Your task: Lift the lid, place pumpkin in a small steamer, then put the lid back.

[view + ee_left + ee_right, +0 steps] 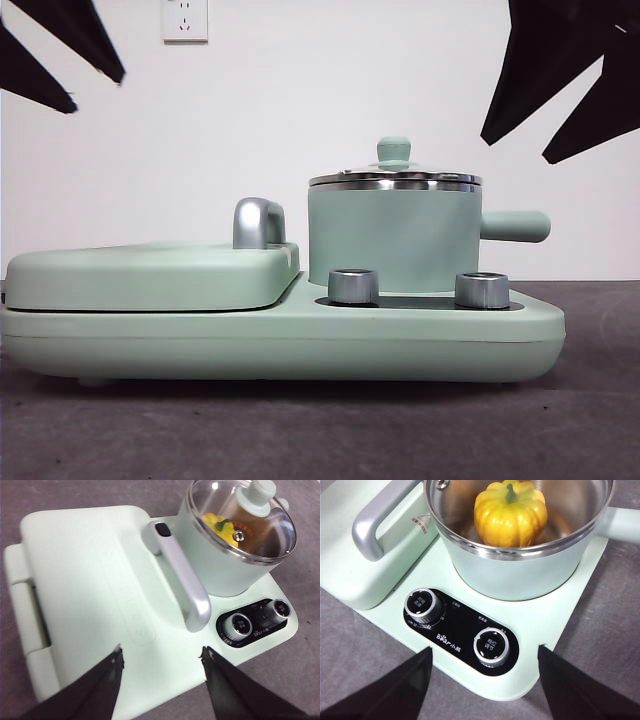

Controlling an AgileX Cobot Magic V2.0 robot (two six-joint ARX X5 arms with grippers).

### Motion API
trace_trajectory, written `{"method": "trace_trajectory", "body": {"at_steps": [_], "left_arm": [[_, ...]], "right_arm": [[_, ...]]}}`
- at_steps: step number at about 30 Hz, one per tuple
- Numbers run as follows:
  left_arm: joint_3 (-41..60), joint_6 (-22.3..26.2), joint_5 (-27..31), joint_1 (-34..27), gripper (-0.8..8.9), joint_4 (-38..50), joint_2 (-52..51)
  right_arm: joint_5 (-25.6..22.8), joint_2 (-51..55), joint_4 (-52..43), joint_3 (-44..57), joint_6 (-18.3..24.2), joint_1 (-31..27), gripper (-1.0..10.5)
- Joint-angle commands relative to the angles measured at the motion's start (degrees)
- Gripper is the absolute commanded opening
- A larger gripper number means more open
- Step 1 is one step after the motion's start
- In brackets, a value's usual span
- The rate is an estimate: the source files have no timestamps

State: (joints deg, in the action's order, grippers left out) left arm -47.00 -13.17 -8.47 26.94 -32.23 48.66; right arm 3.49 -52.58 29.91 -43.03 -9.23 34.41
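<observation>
Your job looks close to finished: the pumpkin (510,513) sits inside the small steamer (393,236), and the lid (395,176) rests level on the steel rim with its knob upright. In the right wrist view the glass is hard to make out, so trust the front and left wrist views, where the lid clearly covers the pot. Your left hand (161,656) hangs open and empty above the griddle cover (95,590), with the steamer ahead of it beyond the chrome handle (179,572). Your right hand (485,655) is also open and empty, raised over the dial panel (461,631), with the steamer directly ahead and just beyond the dials. The right hand is the nearer one, and the knob's axis is vertical, so any correction to the lid would call for a straight descent from above. Otherwise both hands are well clear.
</observation>
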Motion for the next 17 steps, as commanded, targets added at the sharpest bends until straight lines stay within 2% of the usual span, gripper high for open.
{"method": "trace_trajectory", "body": {"at_steps": [1, 3, 6, 7, 8, 9, 10, 17], "left_arm": [[-0.15, -0.33, 0.13, -0.37, 2.48, -0.50, -0.57], [-0.15, 2.69, 0.24, -0.42, 2.47, -1.22, -0.59], [-0.15, 3.74, 0.26, -0.39, 2.47, -1.73, -0.52], [-0.15, 3.67, 0.24, -0.39, 2.41, -1.55, -0.52], [-0.17, 3.65, 0.24, -0.39, 1.89, -1.25, -0.52], [-0.20, 3.48, -0.17, -0.35, 0.82, -1.20, -0.52], [-0.20, 3.43, -0.59, -0.28, 0.05, -1.25, -0.52], [-0.20, 3.45, -0.57, -0.31, 0.07, -2.54, -0.96]], "right_arm": [[0.15, -0.59, -0.81, -0.48, 0.74, 0.70, 3.3], [-0.11, -0.52, -1.25, -0.48, 1.22, 0.76, 3.2], [0.00, -0.48, -1.53, -0.48, 1.18, 0.76, 3.1], [0.17, -0.48, -1.60, -0.48, 1.53, 0.76, 2.3], [0.50, -0.48, -1.60, -0.48, 1.97, 0.76, 1.0], [0.81, -0.46, -1.62, -0.48, 2.34, 0.76, 0.0], [0.85, -0.44, -1.86, -0.48, 2.43, 0.76, 0.1], [1.57, -0.42, -3.89, -0.48, 2.21, 0.76, 0.1]]}}
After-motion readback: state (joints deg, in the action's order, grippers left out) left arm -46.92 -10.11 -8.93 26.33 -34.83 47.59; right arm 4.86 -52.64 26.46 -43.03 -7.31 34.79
